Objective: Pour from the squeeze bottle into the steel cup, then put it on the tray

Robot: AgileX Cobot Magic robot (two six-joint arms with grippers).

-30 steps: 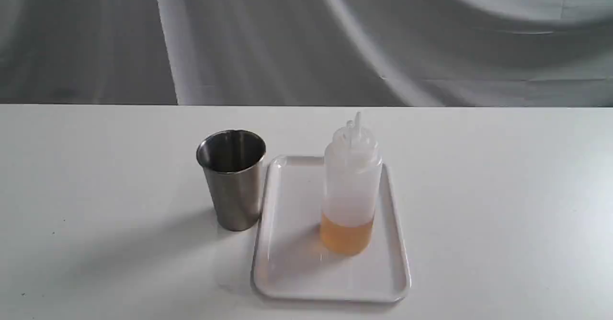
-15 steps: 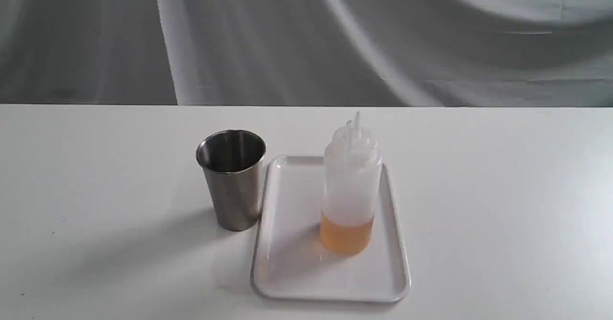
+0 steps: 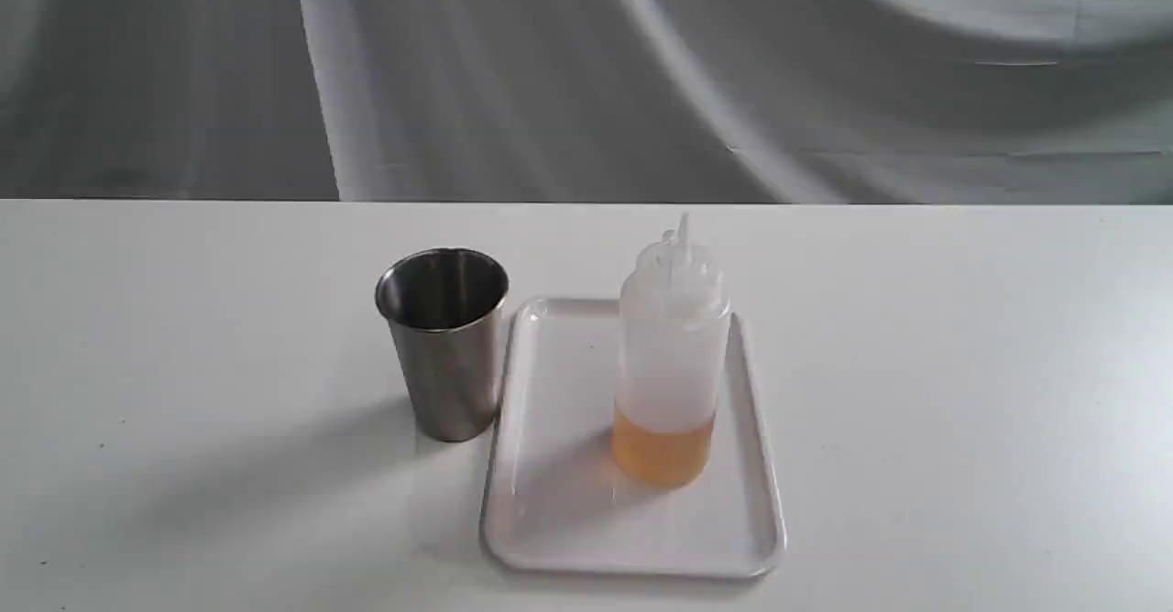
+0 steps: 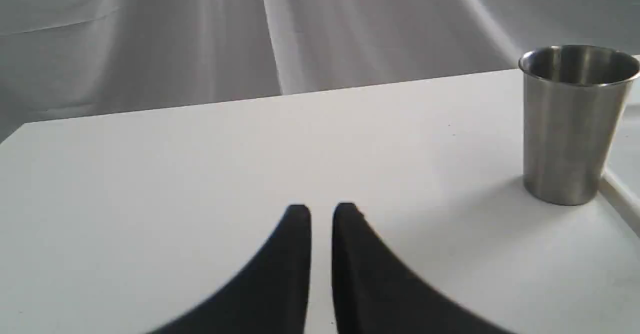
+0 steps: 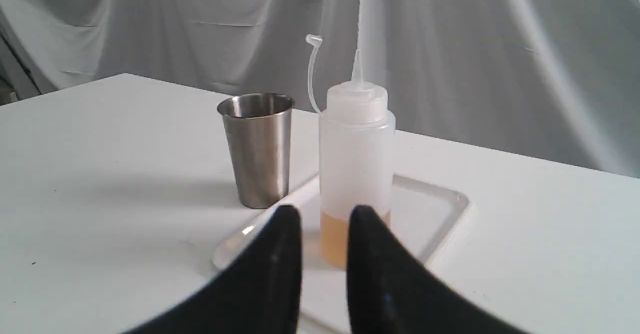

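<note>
The squeeze bottle [image 3: 674, 355] stands upright on the right half of the white tray [image 3: 559, 502], with amber liquid only in its bottom part and its tip cap hanging off its tether. Just left of the tray, on the table, stands the steel cup [image 3: 444, 355]; I cannot see what is inside it. Neither gripper shows in the exterior view. My left gripper [image 4: 321, 209] is shut and empty above bare table, well short of the cup [image 4: 570, 134]. My right gripper [image 5: 325, 211] is shut with a narrow gap, empty, and faces the bottle [image 5: 356, 159] from a distance.
The white table [image 3: 962, 365] ends at a far edge in front of a grey draped cloth backdrop [image 3: 586, 71]. The cup nearly touches the tray's left rim [image 4: 620, 196].
</note>
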